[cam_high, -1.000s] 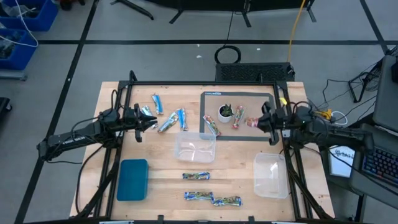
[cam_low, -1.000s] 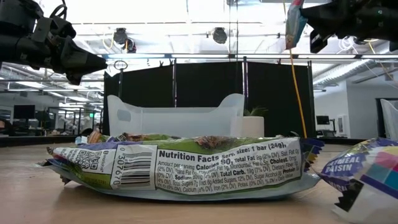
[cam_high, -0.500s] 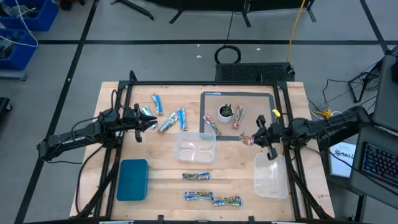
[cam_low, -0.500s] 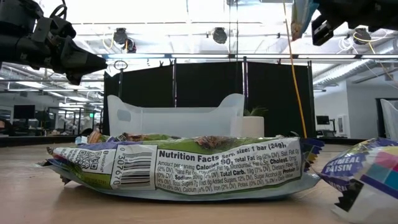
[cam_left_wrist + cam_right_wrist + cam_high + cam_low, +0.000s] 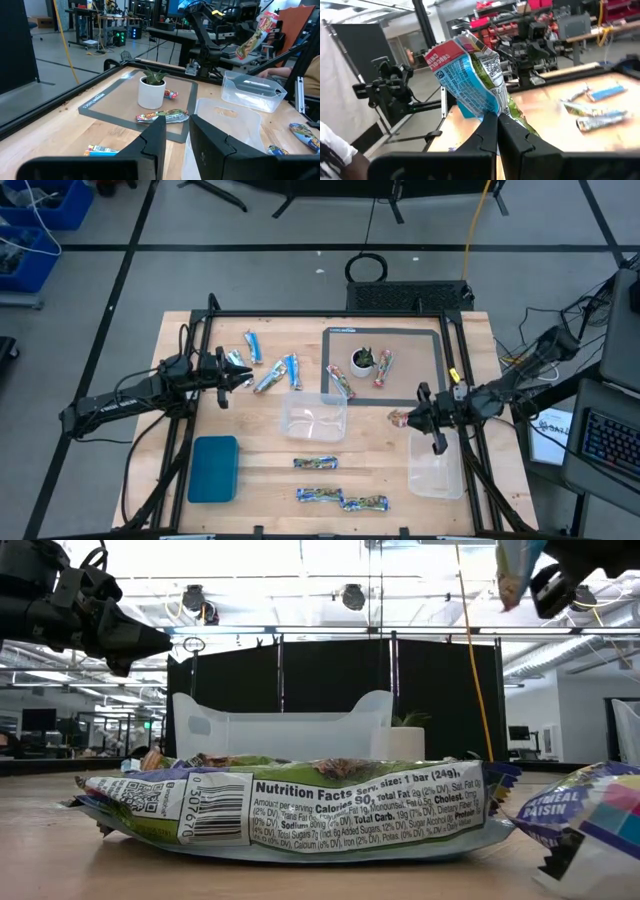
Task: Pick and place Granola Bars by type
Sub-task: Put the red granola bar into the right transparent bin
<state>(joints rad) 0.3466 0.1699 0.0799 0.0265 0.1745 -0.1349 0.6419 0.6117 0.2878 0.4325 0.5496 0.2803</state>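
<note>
My right gripper (image 5: pixel 408 418) is shut on a granola bar (image 5: pixel 397 418) with a red end and a blue-and-green wrapper. It is held high over the table between the two clear tubs, and shows in the right wrist view (image 5: pixel 470 70) and the low view (image 5: pixel 511 570). My left gripper (image 5: pixel 246 377) hovers empty over the blue bars (image 5: pixel 268 380), its fingers a narrow gap apart (image 5: pixel 177 135). Two red bars (image 5: pixel 383 367) lie on the grey mat (image 5: pixel 430 335). Three patterned bars (image 5: pixel 316 464) lie near the front edge. My right gripper pinches the bar's one end (image 5: pixel 496 111) between its two fingers. The fingers come about level from the table's right side. The rest of the bar sticks out past the fingertips, its red end (image 5: pixel 445 55) farthest from them. The bar is lifted clear.
One clear tub (image 5: pixel 315 418) stands mid-table and another (image 5: pixel 437 465) at the right front, just below my right gripper. A blue tray (image 5: pixel 213 468) lies at the left front. A white pot with a plant (image 5: pixel 362 361) stands on the mat.
My right gripper has carried the bar from over the mat's right edge toward the table's near edge. It now stands beside the right tub's far left corner. The bar has stayed lifted clear in the shut fingers.
</note>
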